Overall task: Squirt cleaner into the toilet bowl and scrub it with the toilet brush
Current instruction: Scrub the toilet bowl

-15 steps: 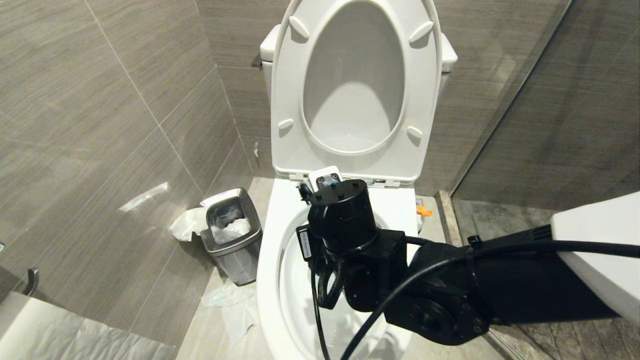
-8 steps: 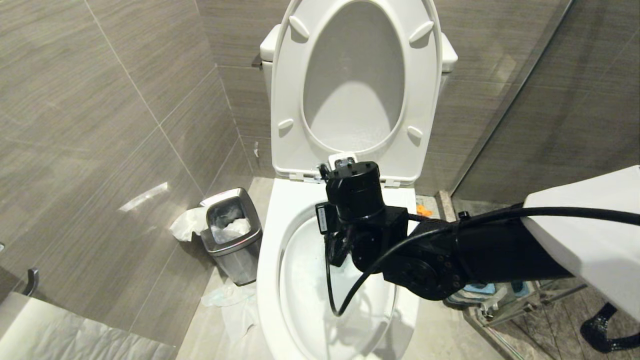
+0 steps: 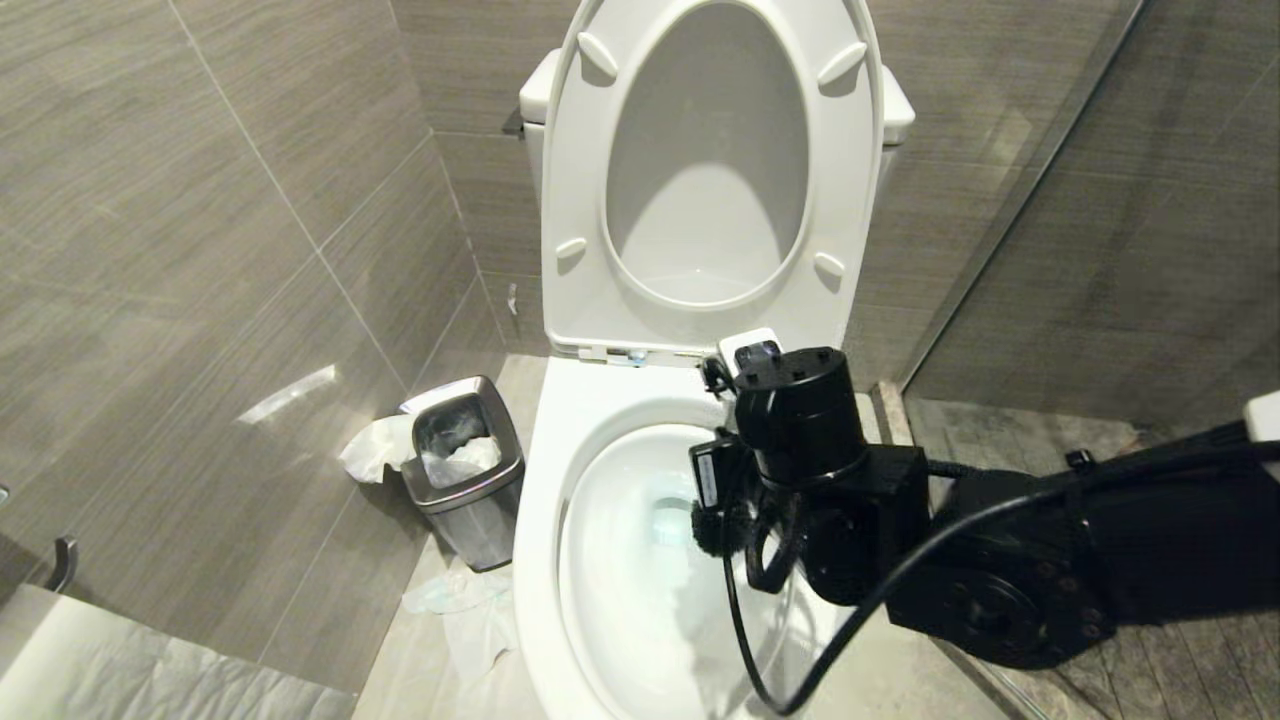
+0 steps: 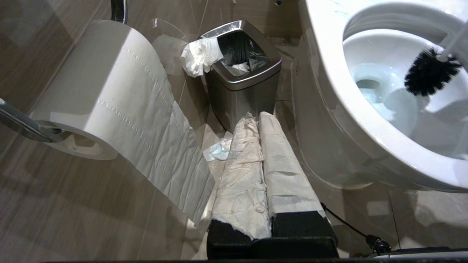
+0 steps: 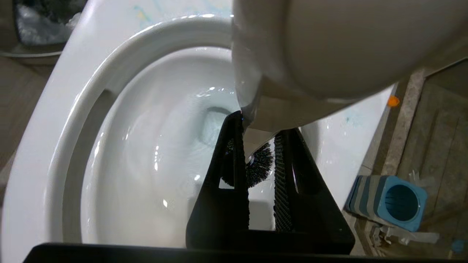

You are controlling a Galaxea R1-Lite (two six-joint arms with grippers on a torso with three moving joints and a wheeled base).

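Scrubbing is the step in hand: the right gripper (image 5: pixel 261 160) reaches over the toilet bowl (image 3: pixel 545 520), its fingers nearly closed on the white handle of the toilet brush (image 4: pixel 426 75), whose black bristle head hangs inside the basin above the water, near the basin wall on the robot's right. The seat and lid stand upright against the tank. The left gripper (image 4: pixel 260 120) is parked low beside the bowl, its paper-wrapped fingers pressed together and holding nothing. Risks, as judged from here: the slim, smooth handle may twist or slip between the fingers if the bristles are pressed hard against the ceramic; a fast sweep may flick water over the rim; the loose arm cable may dip into the basin. Count: one toilet, one brush, one blue-and-grey brush holder (image 5: pixel 387 201), one steel bin (image 3: pixel 465 465), one toilet paper roll (image 4: pixel 102 98).
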